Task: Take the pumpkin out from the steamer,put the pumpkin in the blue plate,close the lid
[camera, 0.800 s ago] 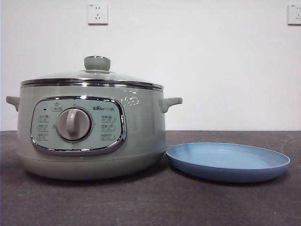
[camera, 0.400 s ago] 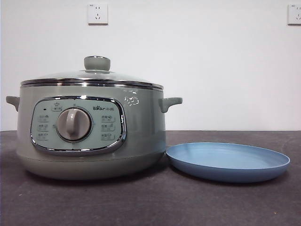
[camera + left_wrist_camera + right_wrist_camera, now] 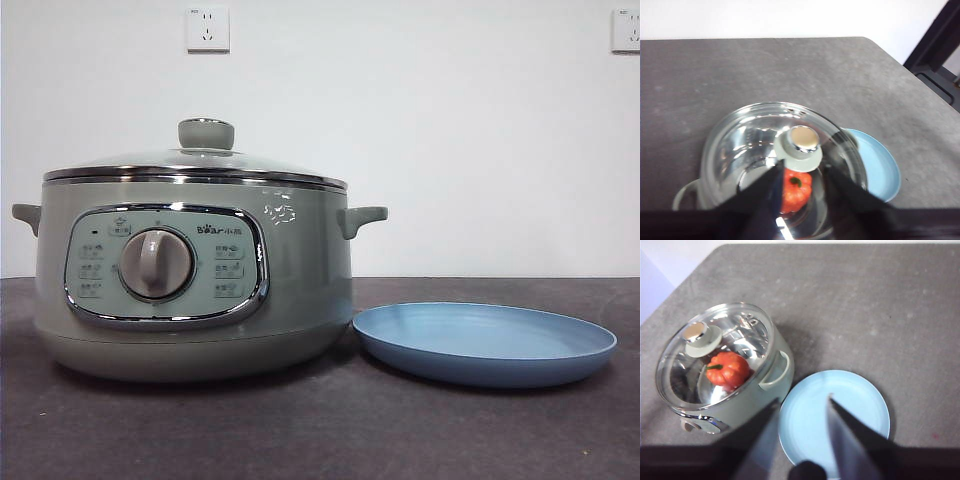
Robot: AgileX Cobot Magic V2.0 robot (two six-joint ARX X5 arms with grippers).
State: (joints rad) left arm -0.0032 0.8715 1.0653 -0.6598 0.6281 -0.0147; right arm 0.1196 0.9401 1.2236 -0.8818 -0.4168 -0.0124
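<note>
The sage-green steamer (image 3: 195, 275) stands at the left of the table with its glass lid (image 3: 195, 165) on, knob (image 3: 206, 133) on top. The orange-red pumpkin (image 3: 728, 368) sits inside, seen through the lid; it also shows in the left wrist view (image 3: 795, 190). The empty blue plate (image 3: 485, 342) lies right of the steamer. My left gripper (image 3: 801, 175) is open, high above the lid's knob (image 3: 799, 142). My right gripper (image 3: 802, 407) is open, high above the plate (image 3: 835, 420). Neither shows in the front view.
The dark grey table (image 3: 320, 440) spreads around the steamer and the plate. Its far edge and corner show in the left wrist view (image 3: 880, 47), with a black frame (image 3: 935, 45) beyond. Wall sockets (image 3: 208, 28) sit on the white wall behind.
</note>
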